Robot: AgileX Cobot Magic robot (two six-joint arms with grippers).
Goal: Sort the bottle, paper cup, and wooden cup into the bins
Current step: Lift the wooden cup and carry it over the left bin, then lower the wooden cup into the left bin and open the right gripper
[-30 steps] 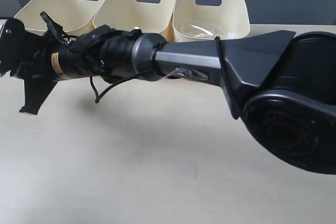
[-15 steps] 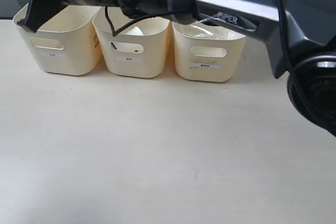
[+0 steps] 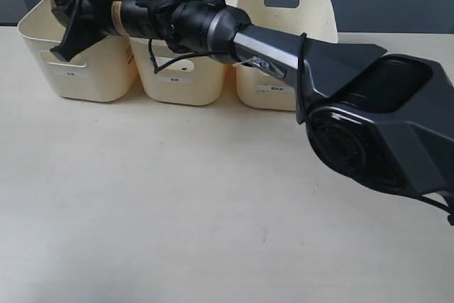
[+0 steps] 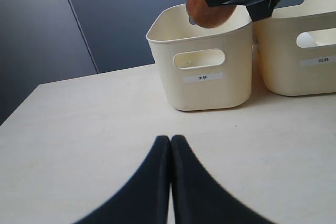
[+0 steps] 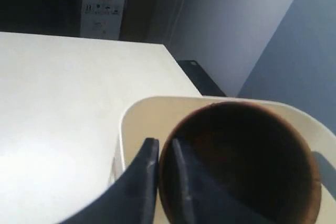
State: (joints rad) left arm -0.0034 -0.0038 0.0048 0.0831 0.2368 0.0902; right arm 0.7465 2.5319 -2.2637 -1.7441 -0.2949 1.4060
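Hanging over the left bin (image 3: 74, 69), the right gripper (image 3: 71, 30) has reached across from the right side and pinches the wooden cup (image 5: 239, 163) by its rim, one finger inside and one outside the wall. In the left wrist view the cup (image 4: 210, 9) sits above the bin's (image 4: 202, 85) opening, near its back corner and partly over the rim. That is the main risk: released from here, it could clip the rim and tip out behind, or bounce, since it looks hard and rounded. A thin rim grip may also let it swing or slip before the jaws part.

The middle bin (image 3: 186, 76) shows something white inside, likely the paper cup (image 4: 307, 39), though I cannot be sure. The long forearm passes low over it and could nudge it as the arm draws back.

The right bin (image 3: 284, 69) is partly hidden by the arm; whether the bottle is inside cannot be told.

The left gripper (image 4: 170, 145) rests closed and empty above the table (image 3: 177, 196), well apart.
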